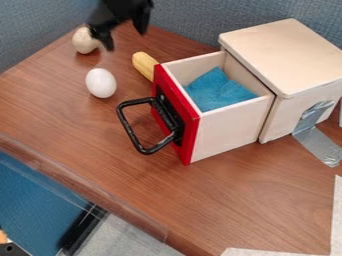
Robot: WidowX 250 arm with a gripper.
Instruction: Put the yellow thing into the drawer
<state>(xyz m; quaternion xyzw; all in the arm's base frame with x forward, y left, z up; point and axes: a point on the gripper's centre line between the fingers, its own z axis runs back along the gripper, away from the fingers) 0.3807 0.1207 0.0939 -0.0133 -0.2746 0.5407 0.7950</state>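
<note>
Brown tabletop [247,200] bears a round-tipped yellow thing [144,65].

Light is fairly bright and diffuse, brightening 2 pale surfaces, the wooden drawer cabinet's top [287,55] and the white egg [101,83]; soft shadows fall on the wood-grain table [254,200], dull sheen on the silver duct tape [324,145].

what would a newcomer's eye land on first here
The red front of the open drawer, with its black handle jutting out, stands out most, near the middle of the table. Next comes the bright blue cloth inside the drawer, then the white egg-shaped thing on the brown wood to the left.
</note>
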